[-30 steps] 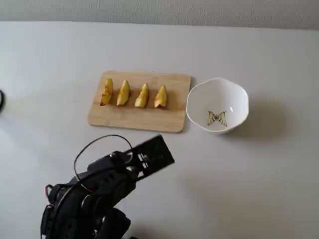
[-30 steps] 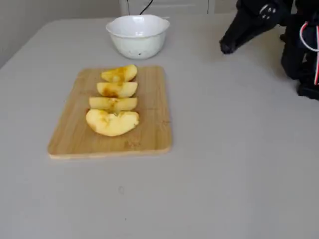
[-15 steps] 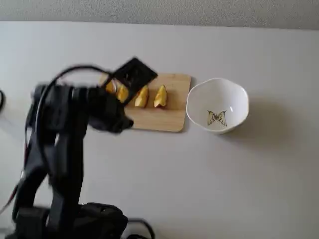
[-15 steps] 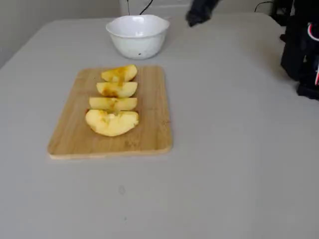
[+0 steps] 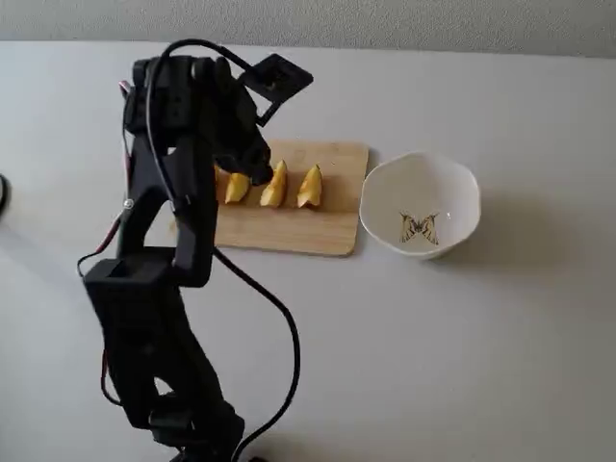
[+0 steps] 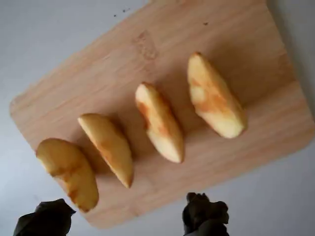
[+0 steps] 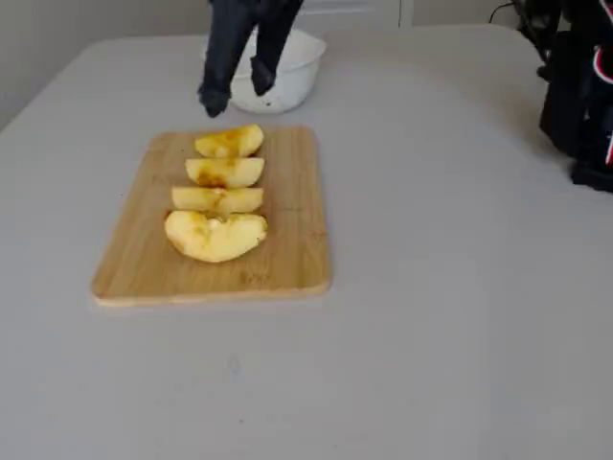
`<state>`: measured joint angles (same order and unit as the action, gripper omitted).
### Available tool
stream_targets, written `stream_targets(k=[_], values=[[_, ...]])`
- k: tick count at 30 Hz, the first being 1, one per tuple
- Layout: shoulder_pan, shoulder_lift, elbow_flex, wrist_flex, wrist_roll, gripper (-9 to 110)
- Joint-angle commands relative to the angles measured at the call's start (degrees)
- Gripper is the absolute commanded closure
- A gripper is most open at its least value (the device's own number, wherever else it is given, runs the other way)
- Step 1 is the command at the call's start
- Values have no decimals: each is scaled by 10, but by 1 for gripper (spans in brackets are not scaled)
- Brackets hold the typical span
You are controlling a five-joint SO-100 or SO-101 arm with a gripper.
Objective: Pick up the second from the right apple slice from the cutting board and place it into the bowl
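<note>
Another fixed view: the claw [image 7: 238,84] has swung from the frame's upper right to hang spread and empty above the board [image 7: 287,249]. Four slices lie untouched; the target slice [image 6: 160,122] probably awaits a descent.

The cutting board [image 6: 162,73] is light tan wood with a fine straight grain. On it, four apple wedges are pale yellow with orange-brown streaks; the apple slice [image 6: 160,121] near the centre of the wrist view has a browned stripe along its upper edge. The bowl [image 5: 421,205] at the right of a fixed view is white, with a yellow-and-black butterfly inside. The gripper [image 7: 238,84] is black. The table [image 7: 460,287] is plain light grey.
</note>
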<state>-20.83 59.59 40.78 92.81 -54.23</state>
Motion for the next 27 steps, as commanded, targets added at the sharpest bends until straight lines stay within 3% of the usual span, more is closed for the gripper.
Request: stream_targets(k=[1, 27], values=[[9, -11, -56, 0, -5, 70], [30, -89, -56, -40, -20, 70]])
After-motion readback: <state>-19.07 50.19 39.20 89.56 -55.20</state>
